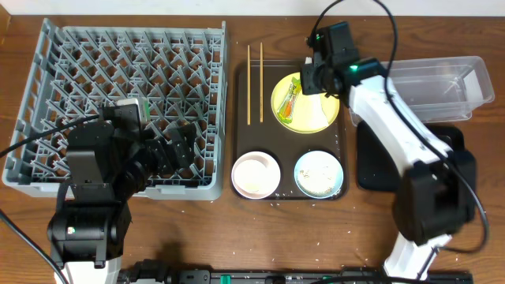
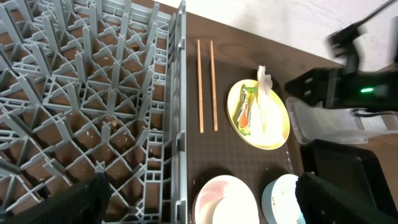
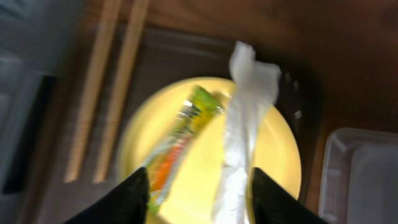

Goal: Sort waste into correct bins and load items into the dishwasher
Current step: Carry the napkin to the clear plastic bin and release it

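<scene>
Dish rack [image 1: 118, 102], grey, pegged, upper left of the overhead frame; we log the left gripper [image 2: 205, 199] over its lower right part, jaws apart. Clear tub [image 1: 442, 83], upper right. Yellow plate [image 1: 304, 118], upper centre, bearing napkin [image 3: 249, 112] and wrapper [image 3: 180, 140] side by side; we note the right gripper [image 3: 199, 186] above it, jaws apart.

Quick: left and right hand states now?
Left hand: open, empty.
Right hand: half open, closing, napkin between its jaws.
</scene>
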Controlling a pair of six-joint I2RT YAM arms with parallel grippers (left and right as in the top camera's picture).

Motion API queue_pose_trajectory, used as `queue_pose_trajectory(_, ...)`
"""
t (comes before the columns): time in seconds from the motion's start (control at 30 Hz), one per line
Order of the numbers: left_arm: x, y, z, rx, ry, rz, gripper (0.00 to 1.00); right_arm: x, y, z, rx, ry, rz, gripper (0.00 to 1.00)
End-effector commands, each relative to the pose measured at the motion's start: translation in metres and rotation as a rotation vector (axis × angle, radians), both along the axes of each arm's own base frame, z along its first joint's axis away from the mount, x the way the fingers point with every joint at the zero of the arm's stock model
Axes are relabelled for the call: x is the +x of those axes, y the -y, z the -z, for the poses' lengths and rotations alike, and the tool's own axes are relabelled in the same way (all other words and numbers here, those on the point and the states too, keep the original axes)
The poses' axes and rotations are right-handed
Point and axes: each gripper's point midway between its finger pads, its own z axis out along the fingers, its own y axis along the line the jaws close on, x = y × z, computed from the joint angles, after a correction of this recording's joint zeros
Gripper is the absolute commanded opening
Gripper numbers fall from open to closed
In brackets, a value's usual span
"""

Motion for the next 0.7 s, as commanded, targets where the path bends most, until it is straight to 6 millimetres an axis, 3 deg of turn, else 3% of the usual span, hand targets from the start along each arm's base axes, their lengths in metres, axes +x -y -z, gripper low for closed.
queue_pose_trajectory(0.0, -0.001, 0.003, -0.008, 0.002, 0.02, 0.022, 0.96, 0.001, 0.009, 0.045, -0.078, -0.073, 0.05, 0.4)
queue_pose_trajectory(0.1, -0.001, 0.003, -0.008, 0.002, 0.02, 0.022, 0.96, -0.001, 0.01, 0.076, -0.075, -0.133, 0.097, 0.47)
queue_pose_trajectory(0.17, -0.001, 0.003, -0.008, 0.002, 0.02, 0.021, 0.96, 0.0, 0.01, 0.094, -0.067, -0.159, 0.138, 0.43)
queue_pose_trajectory(0.27, -0.001, 0.003, -0.008, 0.002, 0.02, 0.022, 0.96, -0.002, 0.017, 0.103, -0.095, -0.176, 0.165, 0.05)
queue_pose_trajectory(0.3, -0.001, 0.003, -0.008, 0.002, 0.02, 0.022, 0.96, -0.002, 0.017, 0.102, -0.096, -0.176, 0.166, 0.01)
queue_pose_trajectory(0.43, -0.001, 0.003, -0.008, 0.002, 0.02, 0.022, 0.96, 0.0, 0.023, 0.062, -0.047, -0.132, 0.175, 0.01)
queue_pose_trajectory(0.53, -0.001, 0.003, -0.008, 0.002, 0.02, 0.022, 0.96, 0.001, 0.032, 0.009, 0.038, -0.065, 0.183, 0.01)
queue_pose_trajectory(0.6, -0.001, 0.003, -0.008, 0.002, 0.02, 0.021, 0.96, 0.002, 0.045, -0.014, 0.058, -0.027, 0.207, 0.01)
queue_pose_trajectory(0.67, -0.001, 0.003, -0.008, 0.002, 0.02, 0.022, 0.96, 0.004, 0.077, -0.038, 0.1, 0.008, 0.307, 0.01)
